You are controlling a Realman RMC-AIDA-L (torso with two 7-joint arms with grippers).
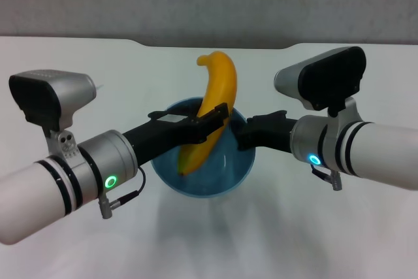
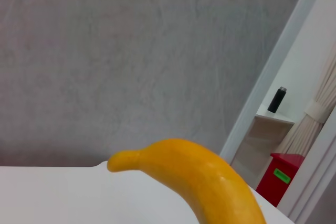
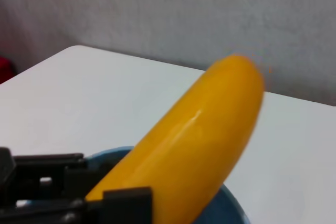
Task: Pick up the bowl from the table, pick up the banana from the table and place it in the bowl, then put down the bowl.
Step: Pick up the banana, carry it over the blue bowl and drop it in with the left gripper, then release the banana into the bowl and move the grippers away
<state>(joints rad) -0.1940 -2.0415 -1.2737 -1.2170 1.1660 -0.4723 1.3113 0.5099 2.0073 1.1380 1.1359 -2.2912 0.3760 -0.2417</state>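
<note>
Black fingers of the left gripper (image 1: 210, 122) are clamped on the banana (image 1: 212, 109) about its middle, one finger crossing the front of the fruit in the head view. Yellow-orange and curved, the banana stands nearly upright, its lower tip down inside the bowl (image 1: 204, 156) and its upper tip rising well above the rim and bending toward the robot's left. From the left wrist view the banana (image 2: 199, 177) fills the lower part of the picture, its stem end pointing out over the table (image 2: 47, 195).

On the other side, the right gripper (image 1: 243, 134) grasps the bowl at the rim on the robot's right, its dark fingers closed against the wall there. Glossy and light blue, the bowl appears held slightly above the white table (image 1: 366, 227), with a soft shadow beneath it. In the right wrist view the banana (image 3: 194, 145) leans across the frame, a strip of the bowl's blue rim (image 3: 231, 203) shows under it, and the left gripper's black fingers (image 3: 126, 200) press against the peel.

Both arms reach in from the sides, left arm on the left, right arm on the right. Behind the table, the left wrist view shows a grey wall (image 2: 131, 51), a small black bottle (image 2: 276, 99) on a white shelf, and a red bin (image 2: 281, 174).
</note>
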